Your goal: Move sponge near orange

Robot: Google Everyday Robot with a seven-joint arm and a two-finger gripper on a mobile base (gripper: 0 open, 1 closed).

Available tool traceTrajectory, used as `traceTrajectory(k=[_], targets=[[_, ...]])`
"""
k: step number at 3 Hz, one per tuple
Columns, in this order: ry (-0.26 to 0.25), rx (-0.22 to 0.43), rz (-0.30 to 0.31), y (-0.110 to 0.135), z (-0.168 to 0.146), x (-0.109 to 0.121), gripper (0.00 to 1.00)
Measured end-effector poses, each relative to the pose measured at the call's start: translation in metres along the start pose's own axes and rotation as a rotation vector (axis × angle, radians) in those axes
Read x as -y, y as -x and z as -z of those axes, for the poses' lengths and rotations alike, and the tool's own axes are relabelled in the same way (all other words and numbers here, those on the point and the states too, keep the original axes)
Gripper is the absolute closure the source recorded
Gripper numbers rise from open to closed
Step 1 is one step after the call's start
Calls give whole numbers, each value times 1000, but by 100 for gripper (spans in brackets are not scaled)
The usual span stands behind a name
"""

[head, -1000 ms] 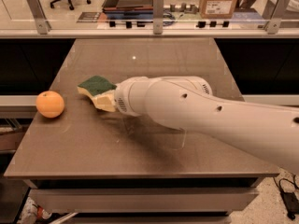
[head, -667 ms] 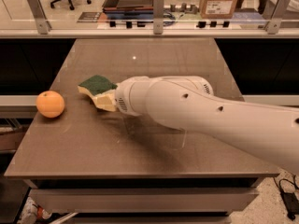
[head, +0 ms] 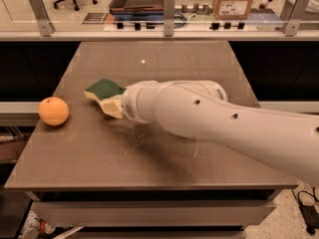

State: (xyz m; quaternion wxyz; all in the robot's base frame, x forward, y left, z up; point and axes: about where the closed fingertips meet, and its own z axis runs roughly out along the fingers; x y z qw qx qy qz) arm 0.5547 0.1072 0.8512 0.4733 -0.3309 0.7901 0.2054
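Note:
The sponge, dark green on top over pale yellow foam, lies left of the table's middle. The orange sits near the table's left edge, about a hand's width left of the sponge. My gripper is at the sponge's right end, at the tip of the large white arm that reaches in from the lower right. The arm's wrist hides the sponge's right part and most of the gripper.
The brown table has a railing with metal posts along its far edge. Beyond it lie a tray and a cardboard box. Dark gaps drop away on both sides of the table.

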Motion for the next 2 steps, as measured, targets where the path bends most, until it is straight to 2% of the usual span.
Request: traceTrajectory(k=[1,2], targets=[[0,2,3,2,1,-1,0],[0,2,3,2,1,-1,0]])
